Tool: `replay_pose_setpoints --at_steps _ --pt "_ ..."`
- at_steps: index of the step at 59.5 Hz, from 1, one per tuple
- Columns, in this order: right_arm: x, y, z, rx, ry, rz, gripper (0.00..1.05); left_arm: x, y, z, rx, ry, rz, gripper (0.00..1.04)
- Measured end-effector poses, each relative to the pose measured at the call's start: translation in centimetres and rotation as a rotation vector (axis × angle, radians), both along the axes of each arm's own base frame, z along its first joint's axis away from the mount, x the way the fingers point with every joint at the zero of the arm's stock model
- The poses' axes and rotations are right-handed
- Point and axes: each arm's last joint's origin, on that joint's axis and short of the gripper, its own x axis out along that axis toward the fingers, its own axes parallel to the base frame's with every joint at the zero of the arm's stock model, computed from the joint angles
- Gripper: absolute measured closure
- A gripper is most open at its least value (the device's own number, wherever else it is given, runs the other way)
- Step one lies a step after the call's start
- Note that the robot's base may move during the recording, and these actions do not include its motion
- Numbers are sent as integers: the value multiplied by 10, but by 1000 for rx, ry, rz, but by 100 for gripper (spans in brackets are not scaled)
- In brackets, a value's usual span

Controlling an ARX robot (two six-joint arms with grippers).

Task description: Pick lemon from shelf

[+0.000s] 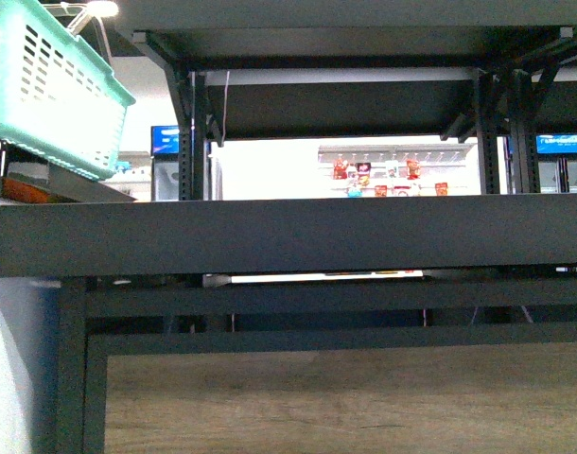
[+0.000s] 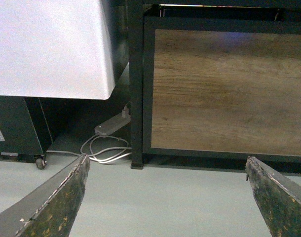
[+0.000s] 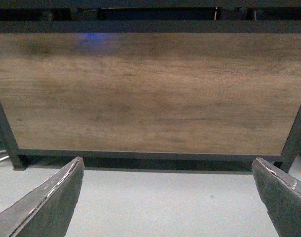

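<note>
The black shelf (image 1: 288,236) fills the front view, its thick dark deck at eye height with black posts and another deck above. The lemon is out of view in every frame. Neither arm shows in the front view. My left gripper (image 2: 168,170) is open, low over the grey floor, facing the shelf's black corner post (image 2: 136,89) and its wood-grain base panel (image 2: 224,89). My right gripper (image 3: 168,170) is open too, with nothing between its fingers, facing the same wood panel (image 3: 150,89) from close above the floor.
A turquoise plastic basket (image 1: 47,85) hangs at the upper left of the front view. A white cabinet (image 2: 52,47) stands beside the shelf post, with a power strip (image 2: 111,126) and white cables (image 2: 103,150) on the floor below it.
</note>
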Motion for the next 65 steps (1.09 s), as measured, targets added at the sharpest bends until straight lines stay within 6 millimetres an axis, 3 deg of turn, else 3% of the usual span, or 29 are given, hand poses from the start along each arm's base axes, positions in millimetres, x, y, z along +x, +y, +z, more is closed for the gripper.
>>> replay_pose_setpoints --at_steps 65 --pt "0 0 0 0 0 0 2 0 0 0 0 0 0 8"
